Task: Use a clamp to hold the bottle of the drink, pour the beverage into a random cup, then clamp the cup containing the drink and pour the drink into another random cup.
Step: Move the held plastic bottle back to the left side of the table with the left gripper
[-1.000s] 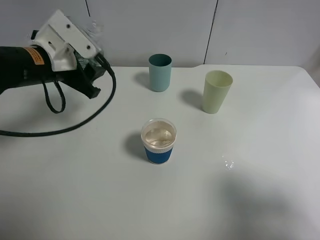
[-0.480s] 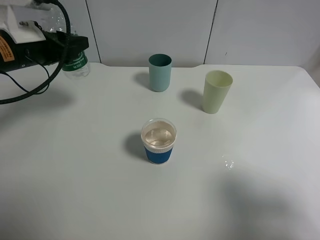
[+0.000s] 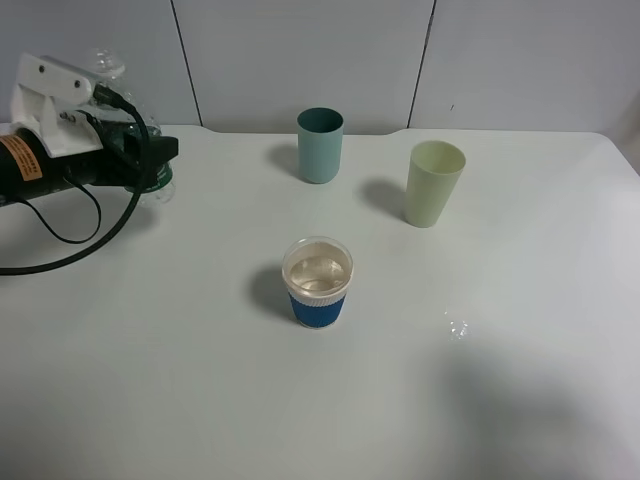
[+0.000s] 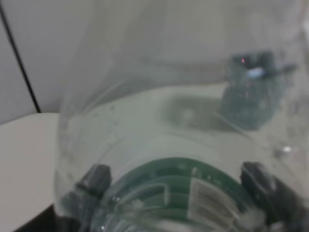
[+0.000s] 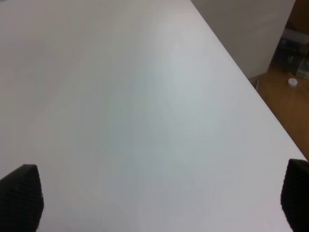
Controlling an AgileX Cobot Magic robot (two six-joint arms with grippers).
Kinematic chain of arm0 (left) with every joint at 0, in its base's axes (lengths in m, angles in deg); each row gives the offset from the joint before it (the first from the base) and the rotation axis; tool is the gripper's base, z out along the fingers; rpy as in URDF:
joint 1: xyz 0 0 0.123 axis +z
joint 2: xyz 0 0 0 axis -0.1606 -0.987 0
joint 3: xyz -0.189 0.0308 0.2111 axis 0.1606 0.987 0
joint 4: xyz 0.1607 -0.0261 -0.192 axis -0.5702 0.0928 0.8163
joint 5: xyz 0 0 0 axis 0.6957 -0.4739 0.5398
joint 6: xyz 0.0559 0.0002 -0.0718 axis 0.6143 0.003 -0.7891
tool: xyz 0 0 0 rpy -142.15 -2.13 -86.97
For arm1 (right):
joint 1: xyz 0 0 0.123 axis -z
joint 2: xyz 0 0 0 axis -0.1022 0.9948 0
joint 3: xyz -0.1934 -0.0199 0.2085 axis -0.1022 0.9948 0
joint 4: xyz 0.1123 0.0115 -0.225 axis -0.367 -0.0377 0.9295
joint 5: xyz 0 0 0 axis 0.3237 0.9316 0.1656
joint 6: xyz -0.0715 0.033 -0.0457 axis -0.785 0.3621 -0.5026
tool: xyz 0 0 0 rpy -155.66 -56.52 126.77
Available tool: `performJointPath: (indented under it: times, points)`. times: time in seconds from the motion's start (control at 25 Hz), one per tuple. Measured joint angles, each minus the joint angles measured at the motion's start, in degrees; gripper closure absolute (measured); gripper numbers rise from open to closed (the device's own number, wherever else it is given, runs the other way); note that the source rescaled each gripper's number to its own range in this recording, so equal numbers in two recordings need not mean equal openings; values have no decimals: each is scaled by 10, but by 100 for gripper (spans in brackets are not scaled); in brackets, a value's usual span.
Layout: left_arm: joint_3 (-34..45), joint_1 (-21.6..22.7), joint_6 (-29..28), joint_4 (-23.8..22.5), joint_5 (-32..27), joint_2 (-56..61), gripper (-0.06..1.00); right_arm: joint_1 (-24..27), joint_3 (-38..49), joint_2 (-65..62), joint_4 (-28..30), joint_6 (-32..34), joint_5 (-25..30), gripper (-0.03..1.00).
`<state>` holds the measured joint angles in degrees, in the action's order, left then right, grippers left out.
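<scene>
Bottle [image 4: 183, 193] fills left wrist view; only exterior shows blue-sleeved cup [image 3: 318, 300].

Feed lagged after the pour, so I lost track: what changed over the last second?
The left tool, shut on the bottle throughout, drew back leftward, then dropped toward the table at its rear left. Nothing was let go. The blue-sleeved cup with its drink, the teal cup and the pale yellow-green cup stayed put.
</scene>
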<state>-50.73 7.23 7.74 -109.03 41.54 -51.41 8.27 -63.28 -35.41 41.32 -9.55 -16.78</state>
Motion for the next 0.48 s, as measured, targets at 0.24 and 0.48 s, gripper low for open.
performJointPath:
  times: [0.24,0.48]
  points:
    - [0,0,58,0,59,-72,88,0,0,0,0,0,0,2]
    - [0,0,104,1,115,-138,88,0,0,0,0,0,0,2]
